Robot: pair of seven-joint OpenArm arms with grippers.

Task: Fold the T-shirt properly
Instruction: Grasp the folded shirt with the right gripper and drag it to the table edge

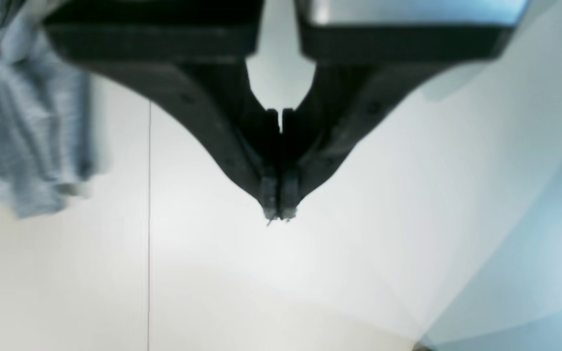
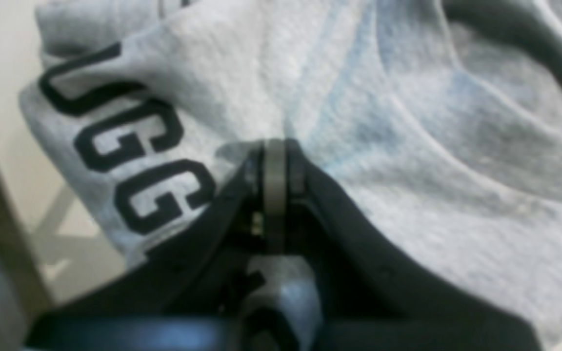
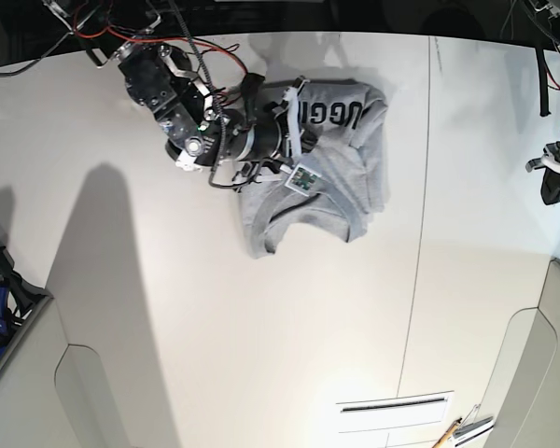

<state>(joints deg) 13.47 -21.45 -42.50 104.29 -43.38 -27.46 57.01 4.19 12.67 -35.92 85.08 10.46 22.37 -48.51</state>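
Right jaws [image 2: 274,161] pinching T-shirt [image 2: 408,146] w/ black "UGG" lettering [image 2: 130,141], left jaws [image 1: 279,213] closed, empty

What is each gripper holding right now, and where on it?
Right gripper pinches the T-shirt beside its black lettering. Left gripper is shut, holding nothing.

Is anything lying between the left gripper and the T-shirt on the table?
Nothing visible does. The left gripper hangs shut over bare white table, and the T-shirt lies across open tabletop from it. The right gripper is already shut on the shirt's fabric.
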